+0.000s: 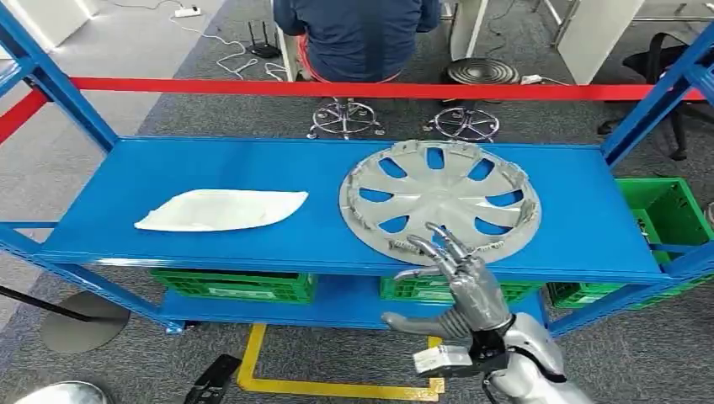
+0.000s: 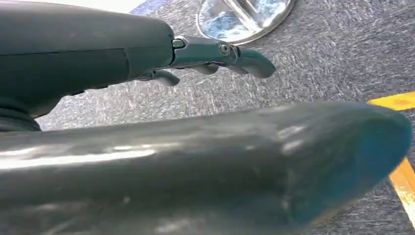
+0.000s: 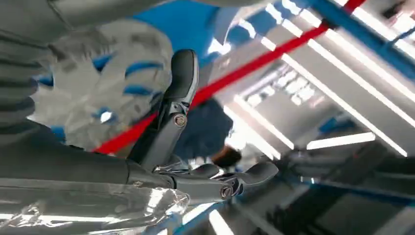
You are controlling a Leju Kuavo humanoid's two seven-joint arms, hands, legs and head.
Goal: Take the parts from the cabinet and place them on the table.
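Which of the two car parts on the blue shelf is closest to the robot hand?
The round grey hubcap, right by the right robot hand. The flat white part lies farther off to the left.

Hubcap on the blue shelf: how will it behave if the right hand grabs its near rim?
The hubcap is thin and slotted, so probably light and slightly flexy. Lying flat, it likely slides on the smooth blue shelf before lifting. Held by one edge in the right hand, it may droop.

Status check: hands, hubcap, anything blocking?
Right hand open, fingers spread at the hubcap's near rim, not gripping. Left hand open, low over floor. Hubcap flat on shelf; white part beside it. Nothing blocking.
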